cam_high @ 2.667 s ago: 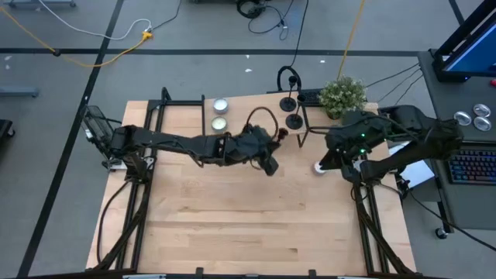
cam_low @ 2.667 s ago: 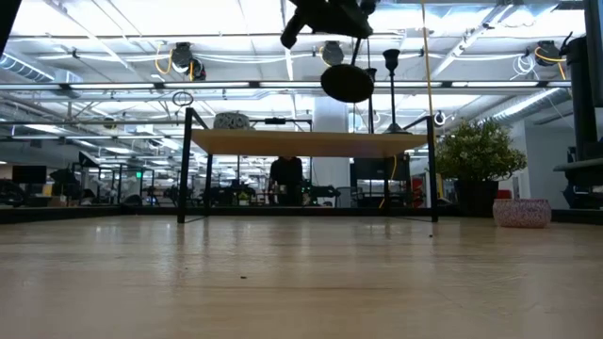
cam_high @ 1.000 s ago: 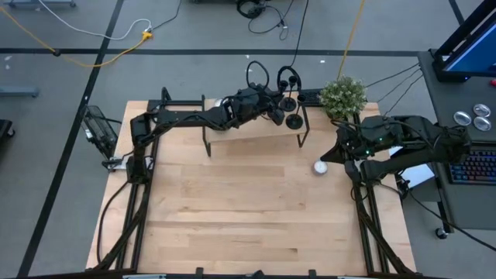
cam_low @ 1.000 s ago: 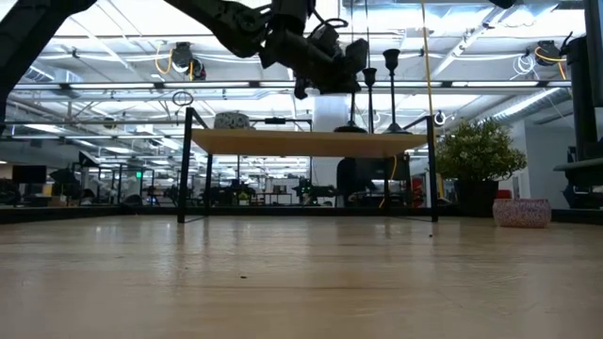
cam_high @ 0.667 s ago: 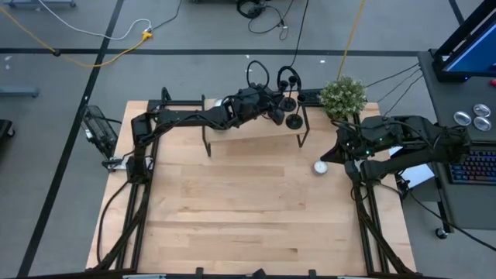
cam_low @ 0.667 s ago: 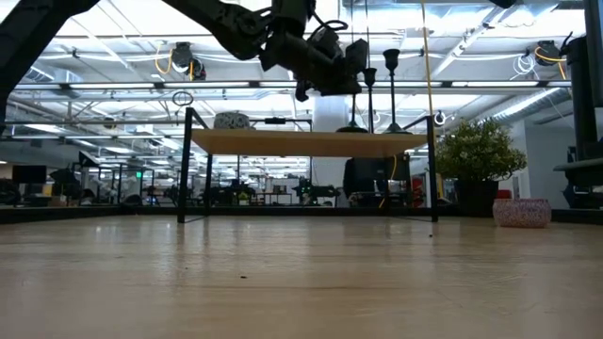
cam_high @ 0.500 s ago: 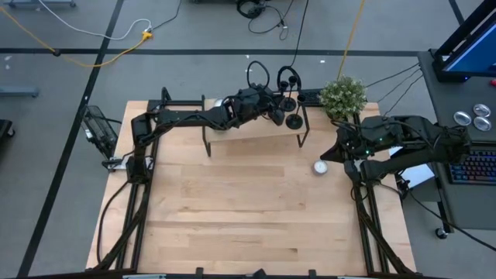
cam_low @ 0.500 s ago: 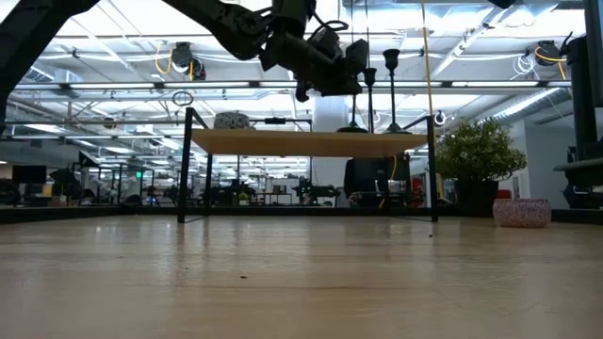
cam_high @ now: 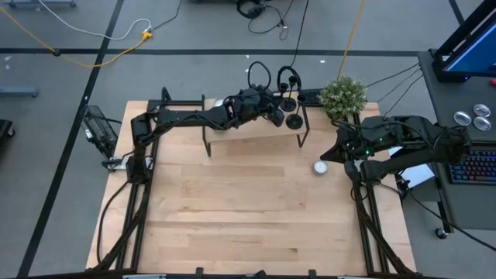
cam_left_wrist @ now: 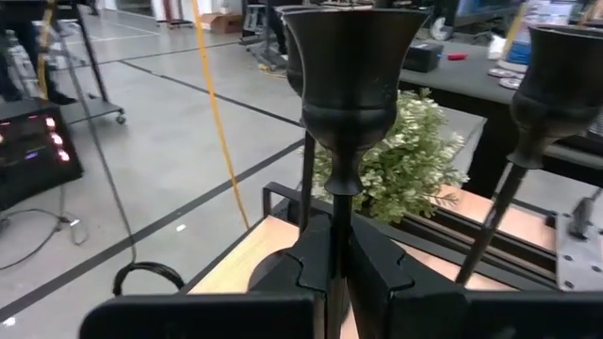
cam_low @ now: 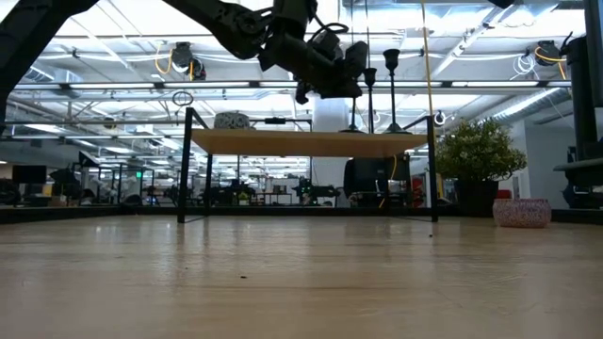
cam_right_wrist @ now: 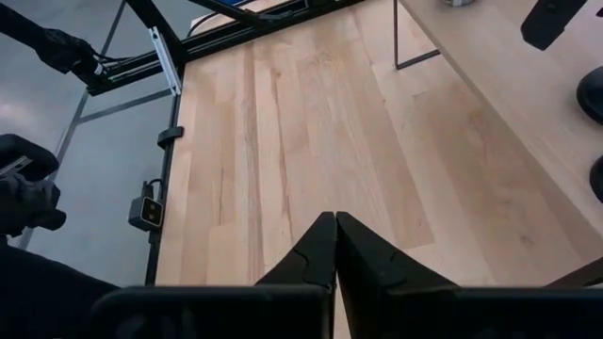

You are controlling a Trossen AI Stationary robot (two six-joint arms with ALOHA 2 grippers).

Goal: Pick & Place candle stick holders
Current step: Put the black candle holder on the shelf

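Observation:
My left gripper (cam_high: 276,116) reaches over the right end of the raised wooden shelf (cam_high: 232,133) at the table's far side. It is shut on a matte-black candle stick holder (cam_left_wrist: 353,66). Two more black holders stand on the shelf close by, their disc bases showing in the high view (cam_high: 294,121) (cam_high: 288,103). One of them shows beside the held one in the left wrist view (cam_left_wrist: 556,89). Thin stems rise above the shelf in the low view (cam_low: 391,89). My right gripper (cam_right_wrist: 334,247) is shut and empty over the table's right side (cam_high: 341,155). My left gripper pinches the holder's thin stem (cam_left_wrist: 334,212) between its two fingers, below the cup. The fingers come level, across the upright stem. The holder stands upright, its cup (cam_left_wrist: 353,66) above the fingers. The fingers hide its base, so whether it rests on the shelf does not show.
A white tealight (cam_high: 320,167) lies on the table next to my right gripper. A small potted plant (cam_high: 342,94) stands at the far right corner behind the shelf. Bare wooden table (cam_high: 248,209) stretches toward the near edge.
In the last second nothing has visibly moved. Before that, my left gripper carried the holder from above the table's middle toward the far edge, to the shelf's right end, and my right arm drew back a little toward the right edge.

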